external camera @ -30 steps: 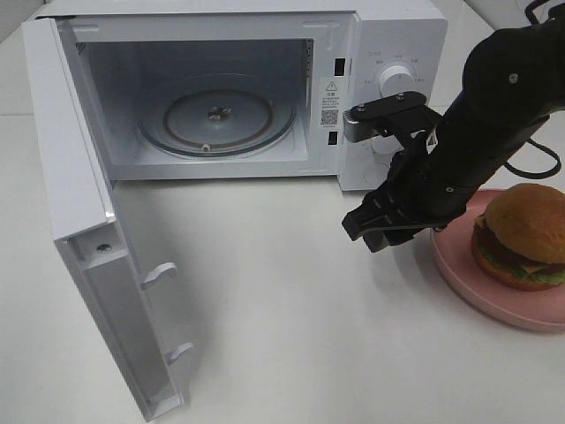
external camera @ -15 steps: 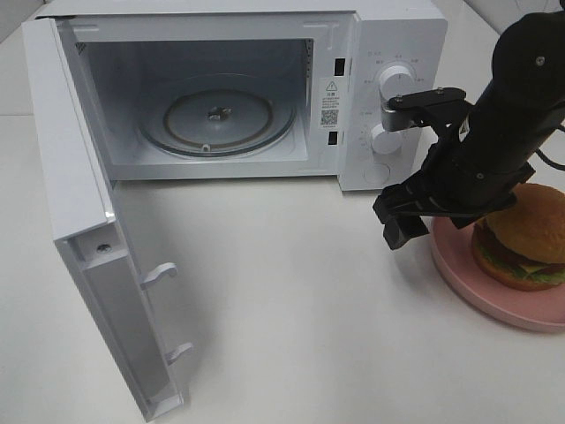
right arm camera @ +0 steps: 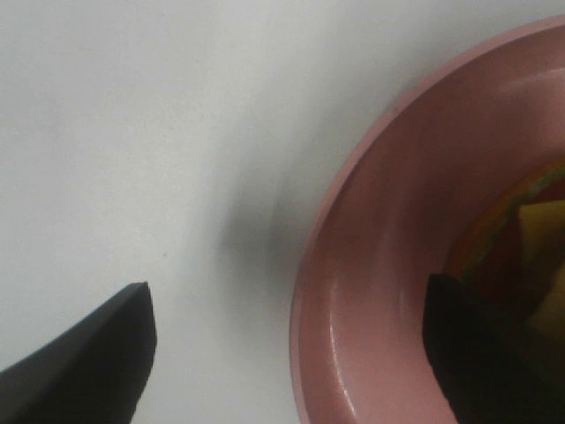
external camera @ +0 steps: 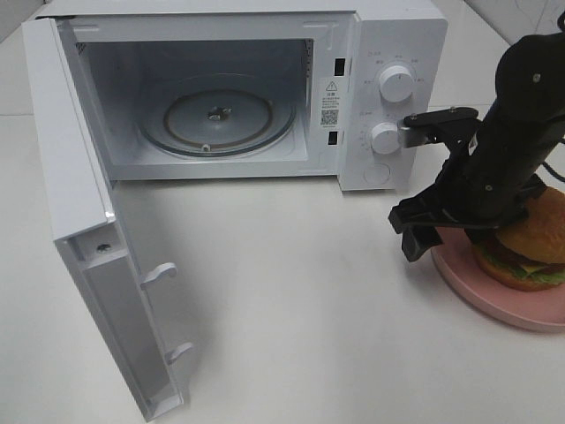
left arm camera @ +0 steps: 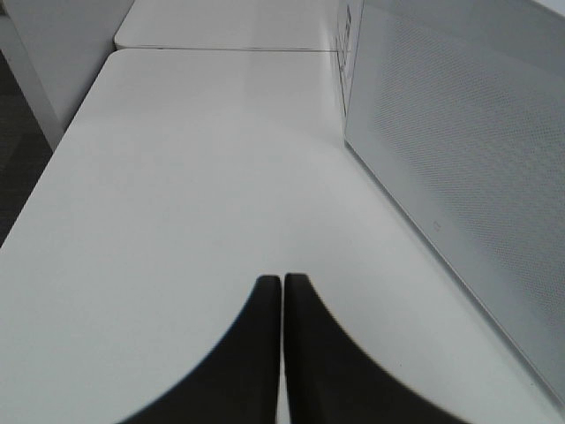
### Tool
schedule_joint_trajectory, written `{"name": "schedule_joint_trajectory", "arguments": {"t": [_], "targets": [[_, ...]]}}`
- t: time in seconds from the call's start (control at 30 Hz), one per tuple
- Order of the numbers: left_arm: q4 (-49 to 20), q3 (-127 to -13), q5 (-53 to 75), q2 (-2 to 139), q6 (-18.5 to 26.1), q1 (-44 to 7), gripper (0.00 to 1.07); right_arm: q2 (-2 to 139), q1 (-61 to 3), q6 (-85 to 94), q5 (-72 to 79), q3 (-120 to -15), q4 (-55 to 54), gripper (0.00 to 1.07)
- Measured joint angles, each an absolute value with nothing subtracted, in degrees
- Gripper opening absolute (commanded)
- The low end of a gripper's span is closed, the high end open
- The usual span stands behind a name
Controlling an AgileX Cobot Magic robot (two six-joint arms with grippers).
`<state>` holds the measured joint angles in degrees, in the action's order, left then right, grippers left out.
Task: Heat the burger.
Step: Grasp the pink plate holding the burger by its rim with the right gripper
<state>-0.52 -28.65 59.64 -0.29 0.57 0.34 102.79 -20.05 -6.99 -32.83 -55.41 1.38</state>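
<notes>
**Burger on pink plate, right of the open microwave**

The burger (external camera: 532, 252) is sitting on a round pink plate (external camera: 463, 281) at the right edge of the worktop (external camera: 300, 300). It is lying in front of and to the right of the white microwave (external camera: 397, 31).

The right gripper (right arm camera: 287, 300) is hanging over the plate's left rim with its jaws spread wide, gripping nothing. One finger is hovering over bare worktop outside the rim. The other is reaching inside the plate just beside the burger; whether it is touching cannot be told.

The microwave is standing with its door (external camera: 75, 203) swung fully open to the left, its glass turntable (external camera: 216, 117) showing.

The left gripper (left arm camera: 282, 291) is hovering over the worktop beside the door, jaws pressed together, empty.
</notes>
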Motion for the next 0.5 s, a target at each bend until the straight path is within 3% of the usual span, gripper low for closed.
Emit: {"name": "schedule_joint_trajectory", "arguments": {"t": [0.17,0.5], "targets": [[-0.5,-28.6,59.6,-0.3,0.6,0.3,0.00,105.9,-20.1,-6.9,-31.6,-55.4,1.4,0.75],[-0.5,-28.6,59.6,-0.3,0.6,0.3,0.00,109.8,-20.1,-6.2,-28.0,-56.5,4.2,0.63]]}}
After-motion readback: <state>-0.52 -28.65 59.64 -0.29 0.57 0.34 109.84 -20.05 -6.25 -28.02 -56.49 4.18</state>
